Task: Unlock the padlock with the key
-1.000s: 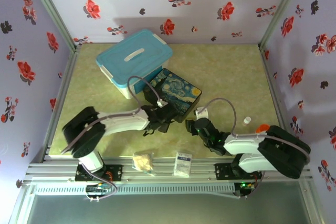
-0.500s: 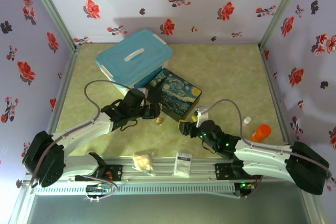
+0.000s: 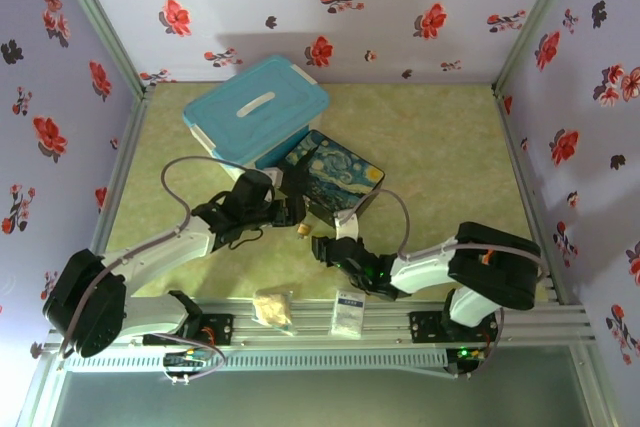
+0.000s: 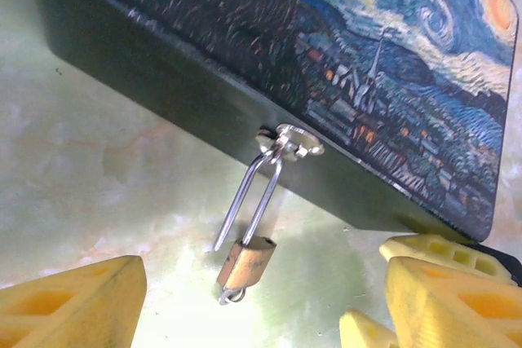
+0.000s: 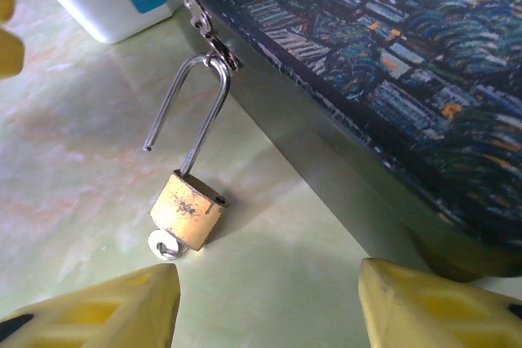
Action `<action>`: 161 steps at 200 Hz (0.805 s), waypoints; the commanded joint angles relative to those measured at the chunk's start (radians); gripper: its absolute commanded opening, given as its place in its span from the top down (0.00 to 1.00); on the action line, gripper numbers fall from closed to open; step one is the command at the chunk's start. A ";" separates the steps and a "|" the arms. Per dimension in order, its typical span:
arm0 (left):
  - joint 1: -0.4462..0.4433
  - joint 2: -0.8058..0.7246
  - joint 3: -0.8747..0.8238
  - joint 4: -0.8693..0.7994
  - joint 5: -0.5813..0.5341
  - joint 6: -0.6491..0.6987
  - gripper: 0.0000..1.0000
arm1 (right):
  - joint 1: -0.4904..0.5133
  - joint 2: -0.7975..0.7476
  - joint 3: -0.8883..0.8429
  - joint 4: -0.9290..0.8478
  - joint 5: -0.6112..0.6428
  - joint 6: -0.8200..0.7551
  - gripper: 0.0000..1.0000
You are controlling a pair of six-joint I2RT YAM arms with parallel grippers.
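Note:
The brass padlock (image 5: 188, 209) hangs from the hasp (image 5: 214, 46) on the front of the painted dark-blue box (image 5: 391, 63), its body resting on the table. Its silver shackle (image 4: 249, 197) is sprung, one leg ending free in the air. The key (image 5: 167, 244) sticks out of the bottom of the padlock (image 4: 245, 262). My left gripper (image 4: 261, 299) is open, fingers either side of the lock and short of it. My right gripper (image 5: 267, 283) is also open, just near of the lock and holding nothing. From above, the padlock (image 3: 302, 231) lies between the left gripper (image 3: 293, 212) and right gripper (image 3: 322, 247).
A white bin with a teal lid (image 3: 255, 112) stands behind and left of the box (image 3: 335, 179). A white packet (image 3: 348, 312) and a crumpled beige object (image 3: 272, 307) lie on the front rail. Flowered walls close in both sides and the back.
A second ago both grippers were bunched at the box front. The left arm then swung out to the left and stayed. The right gripper has moved left, closer to the padlock.

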 commanded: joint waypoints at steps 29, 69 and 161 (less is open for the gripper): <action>0.007 0.009 -0.045 0.053 0.031 -0.026 0.26 | -0.121 0.008 -0.013 0.111 0.116 0.050 0.41; 0.004 0.023 -0.060 0.080 0.039 -0.036 0.29 | -0.171 -0.045 -0.016 0.046 0.095 0.009 0.41; 0.019 0.022 -0.046 0.101 0.038 -0.004 0.29 | -0.116 0.093 0.178 -0.127 0.048 0.147 0.33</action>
